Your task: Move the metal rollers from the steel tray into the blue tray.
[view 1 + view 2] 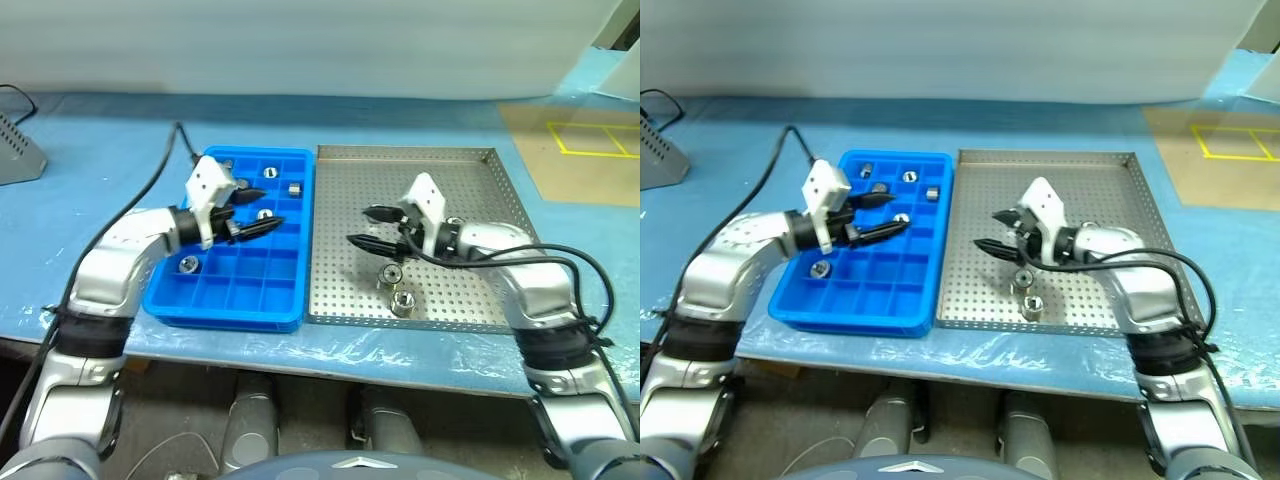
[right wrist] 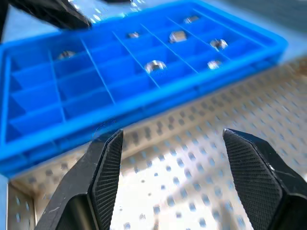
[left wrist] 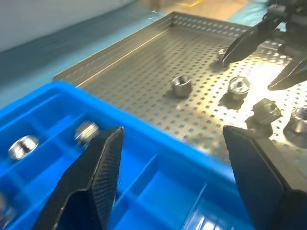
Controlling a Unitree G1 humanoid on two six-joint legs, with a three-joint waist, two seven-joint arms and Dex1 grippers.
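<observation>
Rollers (image 1: pixel 396 290) on steel tray (image 1: pixel 480 190) below spread, empty right jaws (image 1: pixel 365 226), left jaws (image 1: pixel 262 209) spread above blue tray (image 1: pixel 225 300)

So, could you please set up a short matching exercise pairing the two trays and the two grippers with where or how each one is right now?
Things:
1. blue tray
2. steel tray
3. left gripper
4. right gripper

Descriptions:
a. open, over the perforated floor
b. open, over the grid of compartments
c. has rollers lying loose near its front edge
d. has rollers in separate compartments

Pairs: 1-d, 2-c, 3-b, 4-a
</observation>
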